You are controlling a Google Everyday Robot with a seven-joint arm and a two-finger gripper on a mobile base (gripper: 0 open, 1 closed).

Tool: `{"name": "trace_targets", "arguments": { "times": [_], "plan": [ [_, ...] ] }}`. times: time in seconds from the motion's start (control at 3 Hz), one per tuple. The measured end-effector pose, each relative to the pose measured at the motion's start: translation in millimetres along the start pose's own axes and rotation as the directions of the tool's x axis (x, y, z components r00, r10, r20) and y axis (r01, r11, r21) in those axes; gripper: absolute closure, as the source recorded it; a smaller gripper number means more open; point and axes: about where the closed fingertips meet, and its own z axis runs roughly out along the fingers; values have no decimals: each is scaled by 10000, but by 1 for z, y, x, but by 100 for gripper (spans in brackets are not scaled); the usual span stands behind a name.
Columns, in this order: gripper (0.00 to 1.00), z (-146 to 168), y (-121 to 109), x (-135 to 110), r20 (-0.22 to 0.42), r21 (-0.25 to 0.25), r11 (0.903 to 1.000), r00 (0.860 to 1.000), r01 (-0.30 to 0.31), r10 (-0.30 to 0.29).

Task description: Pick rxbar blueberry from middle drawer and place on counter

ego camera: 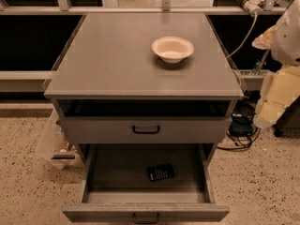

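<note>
Barely started tbh. Need to grab the snack bar from the open drawer, bottom middle, then drop onto the counter. Gripper's open, far right edge

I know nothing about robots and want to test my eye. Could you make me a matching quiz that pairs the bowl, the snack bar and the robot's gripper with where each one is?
Things:
1. cream bowl
2. rxbar blueberry
3. gripper

Places:
A. lying flat on the floor of the open middle drawer
B. at the right edge of the view, off to the side of the counter
C. standing on the counter, towards its back right

Pairs: 1-C, 2-A, 3-B
</note>
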Motion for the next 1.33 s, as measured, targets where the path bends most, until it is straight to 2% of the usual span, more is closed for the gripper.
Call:
{"name": "trace_targets", "arguments": {
  "times": [0.33, 0.67, 1.0, 1.33],
  "plan": [
    [0, 0, 0, 0, 0, 0, 10000, 10000, 0, 0],
    [0, 9, 3, 10, 260, 92, 9996, 9993, -257, 254],
    [0, 54, 27, 28, 1233, -337, 9966, 9892, -757, 794],
    [0, 143, 66, 57, 2316, -1622, 9581, 9348, -2360, 2694]
  ]
}}
